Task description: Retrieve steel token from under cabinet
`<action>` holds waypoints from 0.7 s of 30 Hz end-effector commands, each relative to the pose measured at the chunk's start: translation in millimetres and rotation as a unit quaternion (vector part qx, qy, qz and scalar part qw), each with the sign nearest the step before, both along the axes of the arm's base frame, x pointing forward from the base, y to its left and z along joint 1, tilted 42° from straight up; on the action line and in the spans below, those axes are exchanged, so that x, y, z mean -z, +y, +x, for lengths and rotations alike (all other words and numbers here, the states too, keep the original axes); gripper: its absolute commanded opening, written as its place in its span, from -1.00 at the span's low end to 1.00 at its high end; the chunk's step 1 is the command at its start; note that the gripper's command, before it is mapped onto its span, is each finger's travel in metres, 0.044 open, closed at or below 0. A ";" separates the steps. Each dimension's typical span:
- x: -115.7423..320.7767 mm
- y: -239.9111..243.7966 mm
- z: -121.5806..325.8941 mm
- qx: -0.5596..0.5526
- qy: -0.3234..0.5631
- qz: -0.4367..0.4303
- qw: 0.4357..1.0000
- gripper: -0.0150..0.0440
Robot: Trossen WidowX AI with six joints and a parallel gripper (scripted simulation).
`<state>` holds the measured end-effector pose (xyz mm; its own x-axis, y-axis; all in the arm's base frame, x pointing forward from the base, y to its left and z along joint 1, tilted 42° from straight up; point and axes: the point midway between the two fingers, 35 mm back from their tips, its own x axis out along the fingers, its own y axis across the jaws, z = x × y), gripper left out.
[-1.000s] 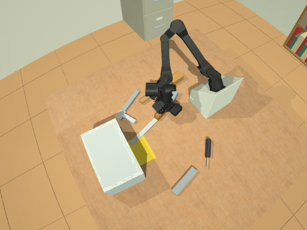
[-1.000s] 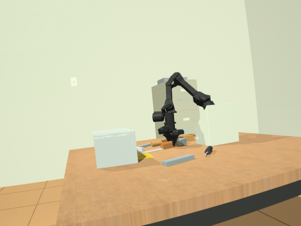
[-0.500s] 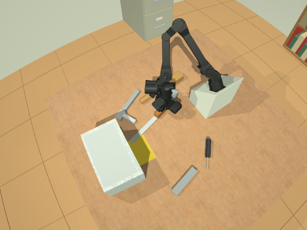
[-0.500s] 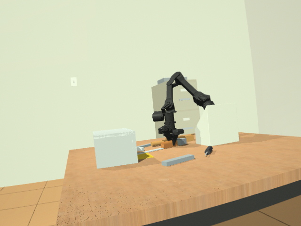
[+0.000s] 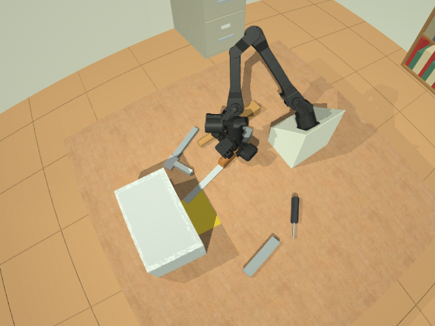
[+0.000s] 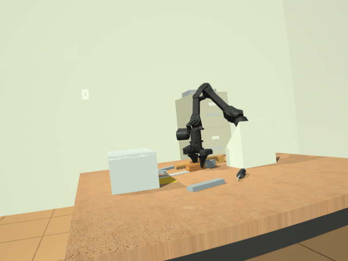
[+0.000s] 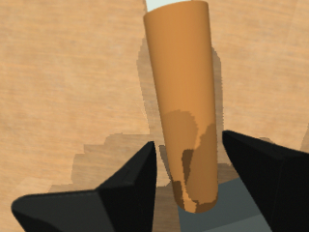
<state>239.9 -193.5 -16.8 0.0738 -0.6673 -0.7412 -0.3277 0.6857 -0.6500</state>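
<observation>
One open tool [image 5: 232, 156] [image 6: 198, 165] [image 7: 188, 141] astride an orange handle [image 5: 224, 161] [image 6: 193, 167] [image 7: 185, 72]

Out in front of the white cabinet [image 5: 158, 221] [image 6: 134, 172], the tool points down at the counter [image 5: 316, 266] [image 6: 196, 213] [image 7: 63, 72], its jaws parted — a gap shows on either side of the handle, so it grips nothing. The handle's pale flat blade [image 5: 211, 177] [image 6: 179, 173] runs back toward the cabinet, its far end over the yellow marked area [image 5: 202, 214] [image 6: 167, 180], close to the cabinet's front. Whether that end touches the cabinet, I cannot tell. Nor can I tell where the steel token lies; it cannot be made out in these views.

Near one front corner of the cabinet lies a grey angled piece [image 5: 184, 143] [image 6: 162, 171]. Off the opposite front corner, well apart from the cabinet, rests a plain grey bar [image 5: 262, 256] [image 6: 205, 184] — and farther out from the cabinet, a black-handled screwdriver [image 5: 294, 210] [image 6: 241, 173].
</observation>
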 end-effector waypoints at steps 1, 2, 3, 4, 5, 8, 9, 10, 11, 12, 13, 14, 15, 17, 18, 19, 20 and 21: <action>0.5 -0.4 0.0 -0.001 -0.001 0.001 1.000 0.42; 0.8 -0.7 0.1 -0.001 -0.001 0.001 1.000 0.42; 0.7 -0.9 0.0 0.000 -0.001 0.001 1.000 0.42; 0.6 -1.0 0.0 0.000 -0.001 0.001 1.000 0.42; 0.5 -1.1 0.0 0.000 -0.002 0.001 1.000 0.42; 0.4 -1.2 -0.1 0.001 -0.002 0.001 1.000 0.42; 0.6 -1.4 -0.2 0.001 -0.002 0.001 1.000 0.42; 0.9 -1.6 -0.3 0.000 -0.002 0.001 1.000 0.42; 1.4 -1.9 -0.5 0.000 -0.001 0.001 1.000 0.42; 2.0 -2.4 -0.8 0.000 -0.001 0.001 1.000 0.42; 2.7 -2.8 -1.1 -0.001 -0.001 0.001 1.000 0.42; 3.2 -3.2 -1.3 -0.001 0.000 0.001 1.000 0.42; 3.6 -3.5 -1.5 -0.001 0.000 0.001 1.000 0.42; 1.3 -2.4 -0.4 0.001 -0.003 -0.001 1.000 0.25; 1.3 -2.4 -0.4 0.001 -0.003 -0.001 1.000 0.16; 1.3 -2.4 -0.4 0.001 -0.003 -0.001 1.000 0.07; 1.3 -2.4 -0.4 0.001 -0.003 -0.001 1.000 -0.02; 1.3 -2.4 -0.4 0.001 -0.003 -0.001 1.000 -0.05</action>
<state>239.5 -196.0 -18.3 0.0768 -0.6685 -0.7398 -0.3232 0.6852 -0.6527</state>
